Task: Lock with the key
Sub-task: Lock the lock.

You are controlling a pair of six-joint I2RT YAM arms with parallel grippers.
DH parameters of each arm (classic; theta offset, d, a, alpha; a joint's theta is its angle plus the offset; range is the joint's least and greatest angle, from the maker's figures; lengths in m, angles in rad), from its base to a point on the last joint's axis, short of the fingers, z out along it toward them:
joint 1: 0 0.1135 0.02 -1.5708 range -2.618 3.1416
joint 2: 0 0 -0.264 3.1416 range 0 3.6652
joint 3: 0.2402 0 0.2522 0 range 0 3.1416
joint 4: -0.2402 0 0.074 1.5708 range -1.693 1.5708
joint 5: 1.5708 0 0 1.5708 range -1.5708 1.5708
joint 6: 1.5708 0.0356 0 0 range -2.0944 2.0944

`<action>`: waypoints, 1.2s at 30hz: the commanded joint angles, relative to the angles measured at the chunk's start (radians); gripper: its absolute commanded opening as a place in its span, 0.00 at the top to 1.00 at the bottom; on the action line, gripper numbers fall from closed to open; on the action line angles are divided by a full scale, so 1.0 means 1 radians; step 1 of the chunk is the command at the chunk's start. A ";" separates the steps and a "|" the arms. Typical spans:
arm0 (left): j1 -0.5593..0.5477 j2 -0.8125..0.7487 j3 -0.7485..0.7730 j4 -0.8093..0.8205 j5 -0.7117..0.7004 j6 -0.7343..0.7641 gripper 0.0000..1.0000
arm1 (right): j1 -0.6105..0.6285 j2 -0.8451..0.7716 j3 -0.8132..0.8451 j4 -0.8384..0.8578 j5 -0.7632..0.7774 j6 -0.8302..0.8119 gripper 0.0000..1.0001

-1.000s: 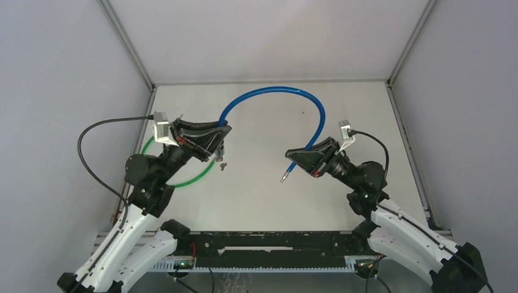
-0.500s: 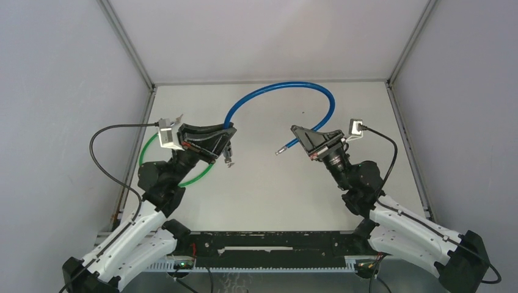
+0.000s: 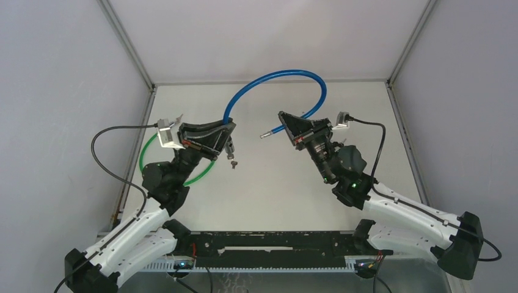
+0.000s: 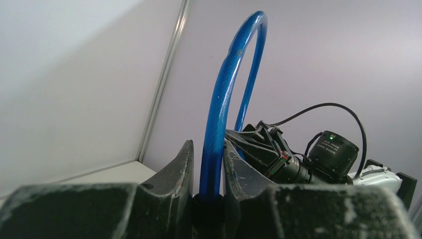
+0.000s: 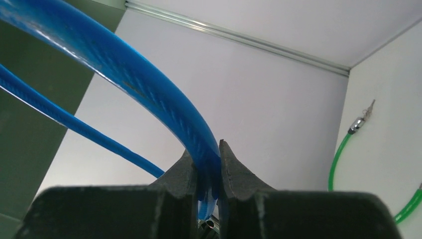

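The right claw [image 3: 285,127] has swung left and farther from the bases over the last half second, bringing the metal pin [image 3: 266,133] closer to the left claw [image 3: 228,137], which has hardly shifted. Nearest, a green cable [image 3: 196,178] curves on the desk [image 3: 275,189], under and left of the left claw. A key [image 3: 232,161] dangles just below that claw. The left claw is pinched tight on the dark end of the blue cable [image 3: 278,74]. The right claw is clamped on the same cable just behind the pin. The pin points toward the left claw, with a gap still between them. Beyond both claws, the blue cable arches high over the far desk.
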 commanded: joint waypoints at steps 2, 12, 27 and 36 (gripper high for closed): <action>-0.060 -0.015 0.060 -0.082 -0.161 0.075 1.00 | 0.054 0.062 0.146 -0.116 0.105 0.028 1.00; -0.192 0.019 0.158 -0.307 -0.576 0.204 1.00 | 0.091 0.196 0.398 -0.517 0.189 0.071 1.00; -0.205 0.043 0.176 -0.290 -0.581 0.216 1.00 | 0.097 0.251 0.452 -0.527 0.103 0.013 1.00; -0.219 0.053 0.170 -0.280 -0.570 0.227 1.00 | 0.083 0.273 0.470 -0.536 0.074 0.051 1.00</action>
